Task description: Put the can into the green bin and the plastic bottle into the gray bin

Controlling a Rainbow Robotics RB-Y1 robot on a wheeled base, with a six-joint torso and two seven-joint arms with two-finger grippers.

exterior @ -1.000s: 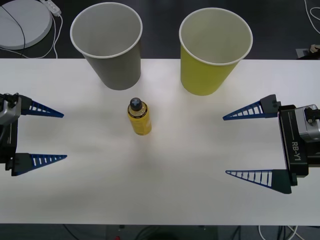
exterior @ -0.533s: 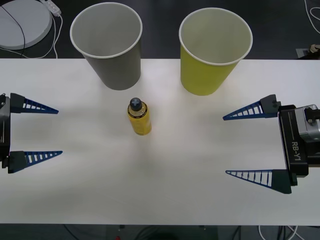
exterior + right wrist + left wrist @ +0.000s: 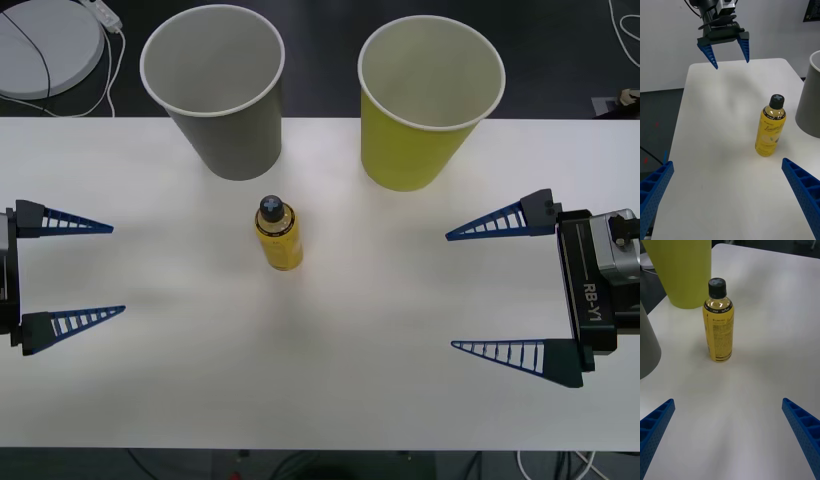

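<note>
Yellow plastic bottle (image 3: 278,236) stands up on the white table (image 3: 330,380), just in front of the gray bin (image 3: 214,90). Beside that bin stands the green bin (image 3: 428,100). Both look empty inside. The left gripper (image 3: 68,272) and right gripper (image 3: 497,289) are wide open, holding nothing.

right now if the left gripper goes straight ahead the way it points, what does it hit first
Probably the plastic bottle, standing upright on the table. The open left gripper points across at it with nothing between, though its exact line is hard to judge.
</note>
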